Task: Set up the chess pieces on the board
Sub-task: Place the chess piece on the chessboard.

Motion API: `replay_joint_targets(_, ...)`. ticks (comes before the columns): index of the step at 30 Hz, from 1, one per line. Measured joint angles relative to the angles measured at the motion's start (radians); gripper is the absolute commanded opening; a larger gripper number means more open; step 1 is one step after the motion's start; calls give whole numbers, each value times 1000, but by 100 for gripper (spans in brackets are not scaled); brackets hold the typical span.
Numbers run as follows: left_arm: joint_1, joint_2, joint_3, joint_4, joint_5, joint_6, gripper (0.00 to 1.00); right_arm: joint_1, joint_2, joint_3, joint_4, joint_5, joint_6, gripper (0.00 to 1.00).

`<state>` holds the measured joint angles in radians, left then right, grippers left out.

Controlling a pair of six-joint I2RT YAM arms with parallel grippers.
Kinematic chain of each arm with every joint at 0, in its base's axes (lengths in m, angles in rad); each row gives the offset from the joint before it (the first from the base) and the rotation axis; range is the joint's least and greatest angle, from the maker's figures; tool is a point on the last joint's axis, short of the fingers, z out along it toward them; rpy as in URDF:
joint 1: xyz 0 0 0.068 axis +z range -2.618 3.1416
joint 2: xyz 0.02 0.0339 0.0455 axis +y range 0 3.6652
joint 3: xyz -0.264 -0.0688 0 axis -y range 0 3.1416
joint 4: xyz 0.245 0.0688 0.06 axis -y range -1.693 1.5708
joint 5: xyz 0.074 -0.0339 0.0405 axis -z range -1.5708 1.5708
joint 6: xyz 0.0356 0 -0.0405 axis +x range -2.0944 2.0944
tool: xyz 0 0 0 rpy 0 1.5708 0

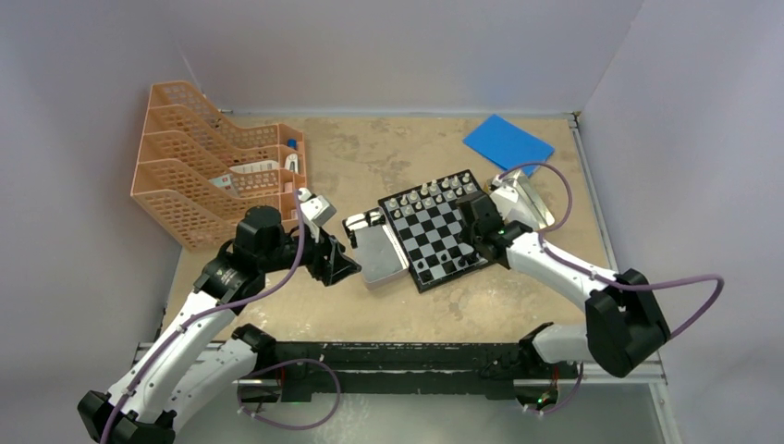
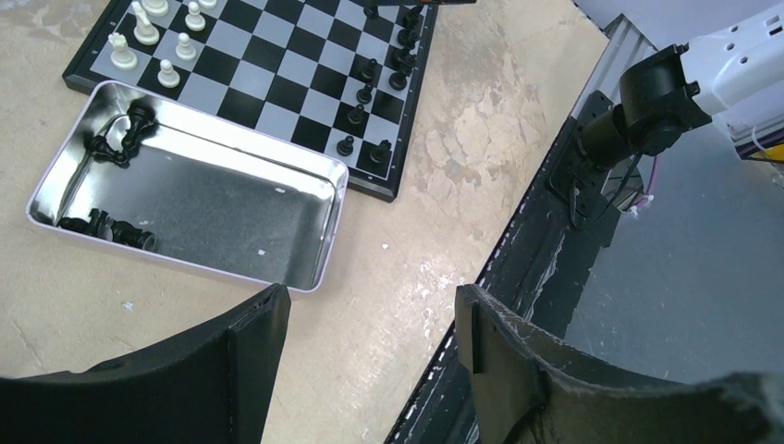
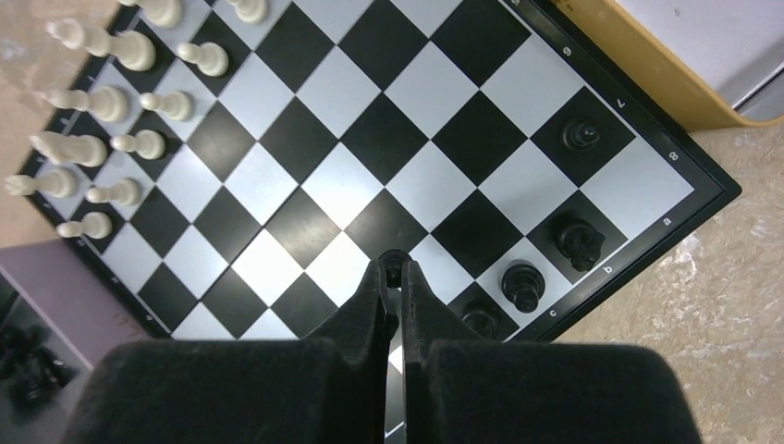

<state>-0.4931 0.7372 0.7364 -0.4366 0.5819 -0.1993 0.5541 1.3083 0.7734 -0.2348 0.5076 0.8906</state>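
One board (image 1: 434, 231) sits mid-desk (image 2: 444, 139). White pieces (image 3: 171, 104) stand in two rows along one edge; the count is unclear at the frame edge. About ten black pieces (image 3: 578, 242) show along the opposite edge, one half hidden. One tin (image 2: 231, 203) touching the board holds two clumps of black pieces. The left gripper (image 2: 370, 305) hangs over bare desk near the tin, fingers apart and empty. The right gripper (image 3: 393, 264) is over the board, fingers pressed together.

a, b, c on board (image 3: 647, 237) border
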Motion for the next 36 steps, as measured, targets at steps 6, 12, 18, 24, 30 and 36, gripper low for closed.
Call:
replay_joint_targets(6,0,-2,0,-2,-10,0,66,0,67,0,-13,-1,8,0)
replay_joint_targets(12,0,-3,0,-4,-14,0,66,0,95,0,-23,-1,8,0)
replay_joint_targets(18,0,-3,0,-6,-15,0,66,0,97,0,-24,-3,8,0)
replay_joint_targets(24,0,-3,0,-6,-16,0,66,0,109,0,-28,-9,8,0)
replay_joint_targets(30,0,-3,0,-6,-19,0,66,0,112,0,-32,-23,7,0)
replay_joint_targets(36,0,-3,0,-6,-19,0,66,0,112,0,-33,-35,6,1)
